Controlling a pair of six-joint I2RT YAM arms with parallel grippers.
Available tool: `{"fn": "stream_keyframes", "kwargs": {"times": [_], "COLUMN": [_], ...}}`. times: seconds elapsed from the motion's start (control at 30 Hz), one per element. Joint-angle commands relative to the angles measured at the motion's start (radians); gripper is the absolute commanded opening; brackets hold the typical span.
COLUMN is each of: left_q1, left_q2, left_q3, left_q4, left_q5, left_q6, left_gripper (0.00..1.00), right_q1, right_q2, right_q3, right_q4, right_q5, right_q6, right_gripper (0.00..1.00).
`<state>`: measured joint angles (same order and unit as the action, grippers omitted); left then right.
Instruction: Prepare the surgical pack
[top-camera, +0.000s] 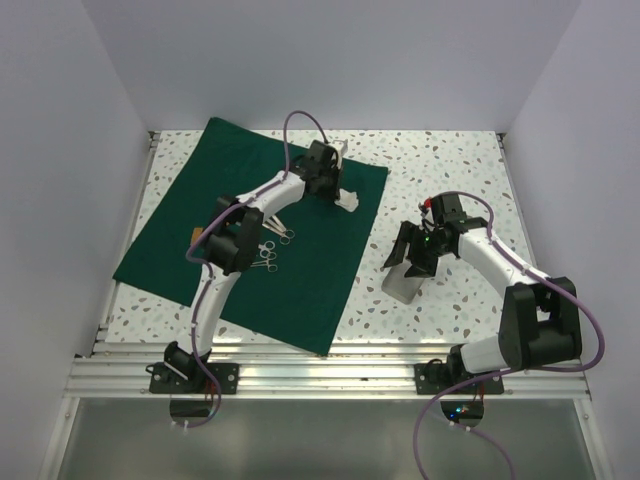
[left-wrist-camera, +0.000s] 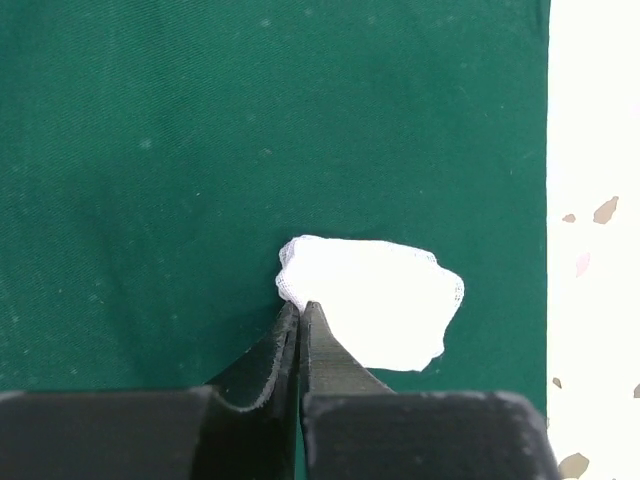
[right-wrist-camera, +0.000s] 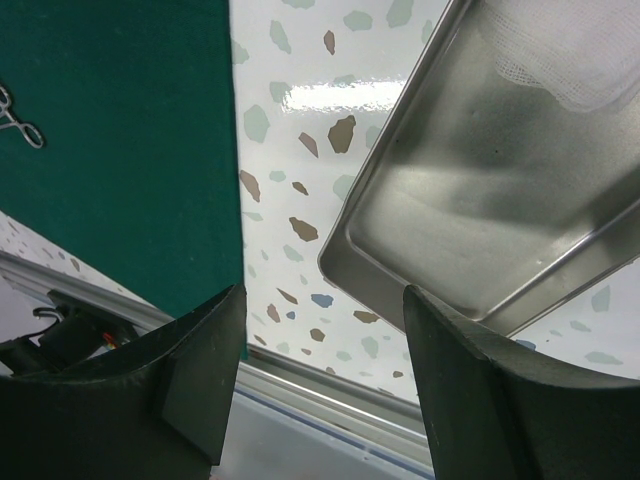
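The dark green drape (top-camera: 180, 240) lies flat on the left of the table. A white gauze square (left-wrist-camera: 375, 300) rests on it near its far right edge. My left gripper (left-wrist-camera: 300, 308) is shut, its tips pinching the gauze's left corner; from above the gauze (top-camera: 347, 203) shows just beside that gripper (top-camera: 335, 192). Steel scissors (top-camera: 281, 235) and forceps (top-camera: 266, 258) lie mid-drape under the left arm. The steel tray (right-wrist-camera: 470, 200) sits on bare table right of the drape (right-wrist-camera: 120, 120), with more gauze (right-wrist-camera: 570, 50) in it. My right gripper (right-wrist-camera: 320, 330) hovers open above the tray's far end, holding nothing.
The speckled tabletop (top-camera: 450, 160) is walled in white on three sides. An aluminium rail (top-camera: 330, 375) runs along the near edge by the arm bases. The drape's right edge lies a short way left of the tray (top-camera: 405, 285).
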<state>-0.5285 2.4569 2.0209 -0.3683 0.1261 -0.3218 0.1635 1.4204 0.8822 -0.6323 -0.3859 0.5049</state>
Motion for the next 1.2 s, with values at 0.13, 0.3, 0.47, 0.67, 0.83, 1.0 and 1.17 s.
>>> {"fn": "stream_keyframes", "kwargs": {"times": [0.13, 0.3, 0.47, 0.67, 0.83, 1.0, 1.17], "left_q1": [-0.018, -0.018, -0.018, -0.018, -0.018, -0.018, -0.016], "left_q2": [-0.005, -0.070, -0.124, -0.177, -0.211, -0.231, -0.289], "left_q3": [-0.019, -0.021, -0.040, -0.091, -0.110, -0.097, -0.152], "left_q4": [-0.057, -0.066, -0.081, -0.078, -0.066, -0.078, -0.095], "left_q5": [0.101, 0.141, 0.152, 0.164, 0.145, 0.156, 0.185], "left_q6": [-0.005, -0.005, 0.018, 0.023, 0.018, 0.016, 0.044], "left_gripper": [0.00, 0.00, 0.00, 0.00, 0.00, 0.00, 0.00], "right_q1": [-0.002, -0.001, -0.001, -0.001, -0.001, -0.001, 0.001], "right_q2": [0.011, 0.034, 0.060, 0.101, 0.126, 0.155, 0.184], "right_q3": [0.044, 0.080, 0.132, 0.179, 0.215, 0.256, 0.316], "right_q4": [0.000, -0.003, -0.010, -0.010, -0.023, -0.027, -0.009], "right_q5": [-0.011, -0.018, -0.019, -0.042, -0.048, -0.071, -0.163], "right_q6": [-0.017, -0.042, -0.063, -0.085, -0.094, -0.121, -0.183], "right_gripper": [0.68, 0.68, 0.70, 0.70, 0.70, 0.71, 0.82]}}
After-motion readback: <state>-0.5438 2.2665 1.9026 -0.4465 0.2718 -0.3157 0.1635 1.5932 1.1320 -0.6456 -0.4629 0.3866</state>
